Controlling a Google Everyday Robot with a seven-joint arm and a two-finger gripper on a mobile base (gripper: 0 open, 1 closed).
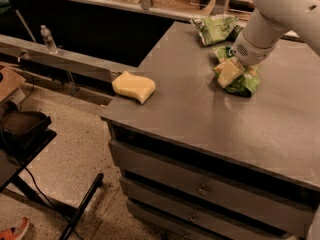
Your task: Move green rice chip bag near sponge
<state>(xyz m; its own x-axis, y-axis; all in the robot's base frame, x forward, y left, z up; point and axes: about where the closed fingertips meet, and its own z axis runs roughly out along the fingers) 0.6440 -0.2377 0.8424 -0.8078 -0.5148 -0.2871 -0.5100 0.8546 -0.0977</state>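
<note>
The green rice chip bag [246, 85] lies crumpled on the grey tabletop [200, 114] at the back right, bright green with a darker patch. My gripper [229, 72] comes down from the white arm [280, 14] and sits on the bag's left part, covering some of it. The sponge [133, 86], a pale yellow wavy-edged block, lies near the table's front left corner, well apart from the bag to its left.
A second, paler green bag [215, 28] lies at the table's back edge, just behind my gripper. Drawers [200, 189] run below the tabletop. A water bottle [48, 39] stands on a ledge at left. A dark stand [25, 129] is on the floor at lower left.
</note>
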